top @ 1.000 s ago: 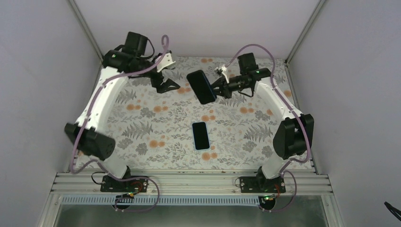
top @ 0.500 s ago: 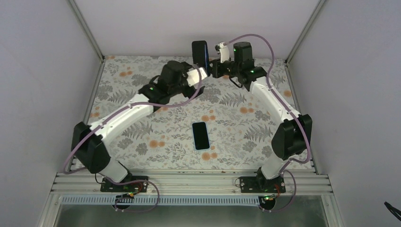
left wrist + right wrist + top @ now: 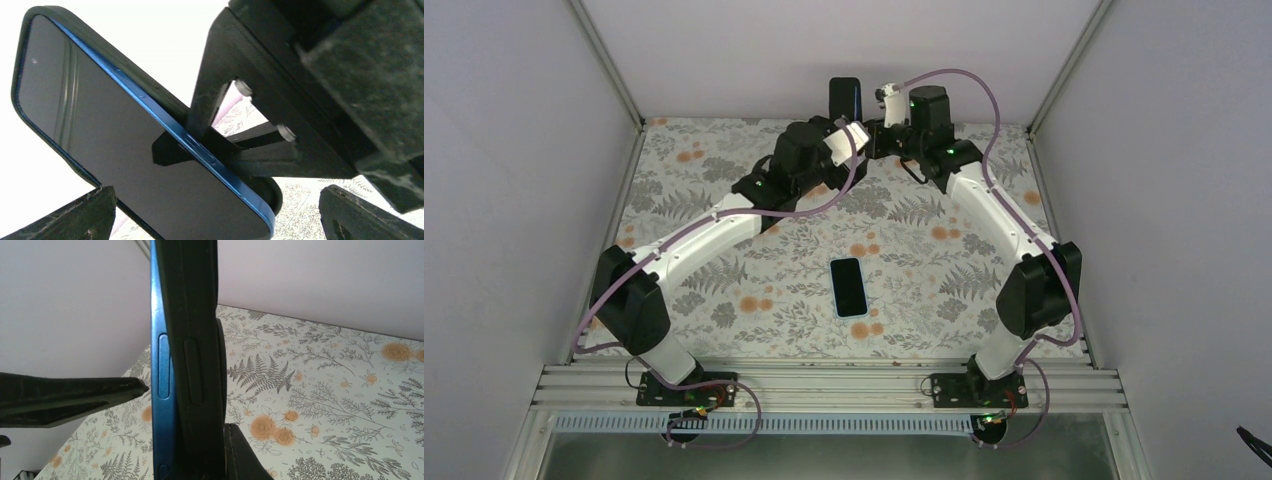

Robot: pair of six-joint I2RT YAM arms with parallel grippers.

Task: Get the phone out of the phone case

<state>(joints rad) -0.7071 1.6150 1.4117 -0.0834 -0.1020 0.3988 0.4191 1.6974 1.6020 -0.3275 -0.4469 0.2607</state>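
The flowered desk (image 3: 944, 290) carries both arms at its near edge. The left arm (image 3: 704, 235) and the right arm (image 3: 999, 215) both reach to the middle of the far edge. There the black phone case (image 3: 845, 100) is held upright off the desk. The phone (image 3: 115, 145) is in it, its blue side showing along the rim. A second phone (image 3: 849, 287) lies flat, screen up, near the desk's middle. The right fingers (image 3: 75, 397) are clenched on case and phone. The left fingers (image 3: 75, 220) are released and spread wide just beside the phone.
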